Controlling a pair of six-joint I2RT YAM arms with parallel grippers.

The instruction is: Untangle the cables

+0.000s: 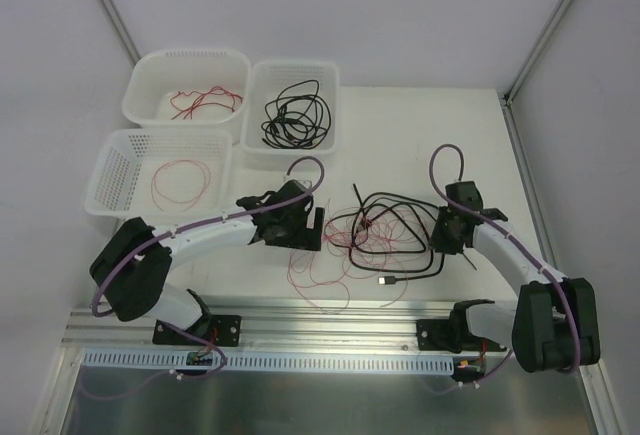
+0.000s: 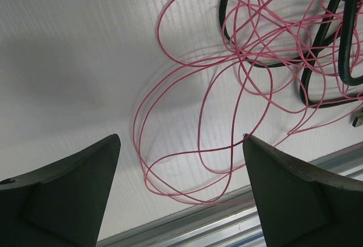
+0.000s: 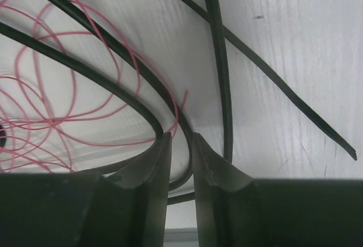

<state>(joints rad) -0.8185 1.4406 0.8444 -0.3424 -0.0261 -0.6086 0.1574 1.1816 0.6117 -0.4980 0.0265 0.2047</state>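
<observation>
1. White worktop [image 1: 420, 125] enclosed by plain white walls. Three white baskets [image 1: 150, 70] stand at its far left corner.
2. Two baskets each hold a loose red wire. The third holds a coiled black cable.
3. The main tangle lies at the near centre of the worktop, between the two arms. The red wires [image 1: 362, 227] are looped through and over the black cables [image 3: 219, 59]. A small plug end [image 1: 385, 281] rests at the near edge of the tangle.
4. Left end effector [image 2: 181, 190]: fingers spread wide and holding nothing. It hangs over the left fringe of the red loops, which lie flat on the worktop beneath it.
5. Right end effector [image 3: 181, 156]: fingers drawn almost together, holding nothing, just above a strand of the black cables at the right side of the tangle. Other black strands and red loops pass just beside its tips.
</observation>
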